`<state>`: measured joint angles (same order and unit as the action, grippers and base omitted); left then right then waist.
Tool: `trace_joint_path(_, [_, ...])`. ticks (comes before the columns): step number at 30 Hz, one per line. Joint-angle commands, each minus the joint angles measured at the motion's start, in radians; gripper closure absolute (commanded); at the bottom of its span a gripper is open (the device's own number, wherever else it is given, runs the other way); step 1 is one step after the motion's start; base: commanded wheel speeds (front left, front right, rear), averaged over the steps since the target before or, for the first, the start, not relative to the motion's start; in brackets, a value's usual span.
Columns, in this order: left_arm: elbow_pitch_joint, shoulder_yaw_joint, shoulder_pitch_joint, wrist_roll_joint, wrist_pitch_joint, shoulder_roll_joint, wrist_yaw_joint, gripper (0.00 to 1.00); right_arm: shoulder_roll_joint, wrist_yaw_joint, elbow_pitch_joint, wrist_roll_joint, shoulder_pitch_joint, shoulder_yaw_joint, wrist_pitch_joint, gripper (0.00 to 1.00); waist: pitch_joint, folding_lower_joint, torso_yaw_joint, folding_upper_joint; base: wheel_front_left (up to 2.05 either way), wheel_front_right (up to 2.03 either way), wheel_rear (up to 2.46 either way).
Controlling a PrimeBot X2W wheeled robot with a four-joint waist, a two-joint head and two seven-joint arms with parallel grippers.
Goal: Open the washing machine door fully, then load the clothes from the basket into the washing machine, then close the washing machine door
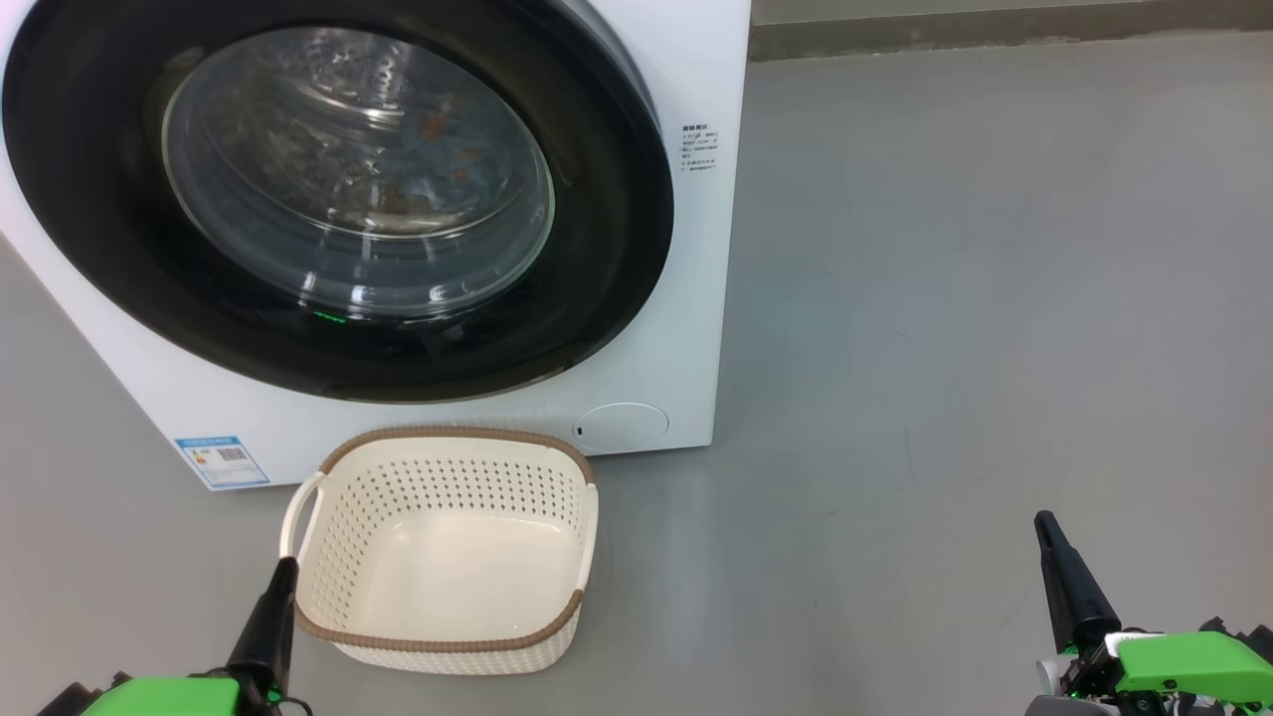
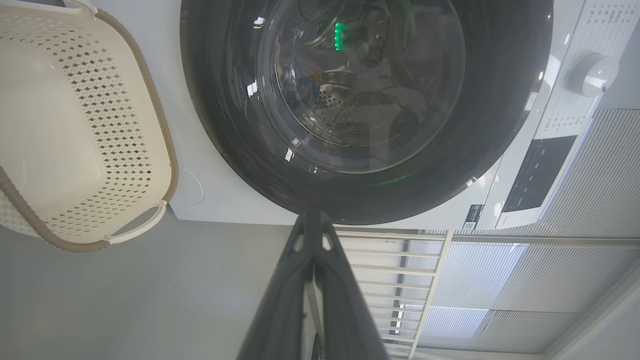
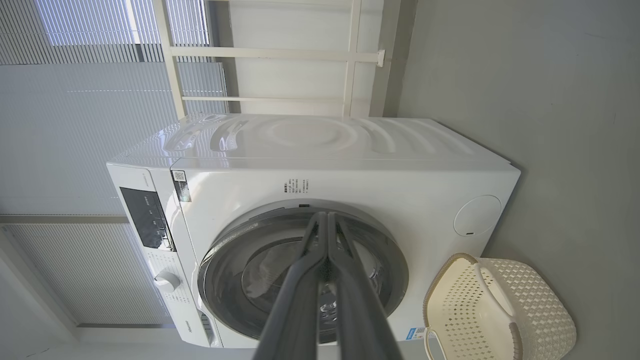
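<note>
The washing machine [image 1: 686,298] before me is a white, smooth, boxy front-loader. Its round door [image 1: 90,229] is a glossy black ring around a bulging clear glass window [image 1: 358,169], and it sits flush against the front, shut. Through the glass I make out the perforated steel drum and a bit of the clothes [image 1: 430,124], blue fabric with orange flecks, lying inside. A blue label sticker [image 1: 222,461] marks the lower front corner. The basket [image 1: 448,438] stands on the grey matt floor [image 1: 945,298] just in front of the machine. It is cream plastic, a rounded rectangle with walls pierced by small diamond holes, a brown woven-look rim and a loop handle at each end, and its smooth pale bottom lies in plain sight. My left pincer [image 1: 286,569] has its two long dark fingers pressed together with nothing between them. Its tip is just beside the basket's near left corner, though I cannot tell if it touches. My right pincer [image 1: 1044,522] is likewise pinched shut on nothing, over bare floor well apart from the basket. The door lies beyond the basket, ahead of both.
</note>
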<state>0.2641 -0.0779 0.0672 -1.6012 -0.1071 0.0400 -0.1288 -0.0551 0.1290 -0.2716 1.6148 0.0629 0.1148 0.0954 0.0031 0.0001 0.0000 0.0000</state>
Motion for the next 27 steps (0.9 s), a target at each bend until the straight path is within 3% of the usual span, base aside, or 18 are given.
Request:
trace_joint_path(1, [-0.019,-0.035,0.041,-0.008,-0.005,0.012,-0.002,1.0,-0.007,0.002,0.028,0.007,0.043,-0.017,0.005,1.0,0.0,0.0,0.0,0.0,0.0,0.0,0.0])
trace_joint_path(27, [-0.019,-0.036,0.041,-0.008,-0.006,0.011,-0.002,1.0,-0.003,0.002,0.027,0.003,0.044,-0.012,0.009,1.0,0.0,0.0,0.0,0.0,0.0,0.0,0.0])
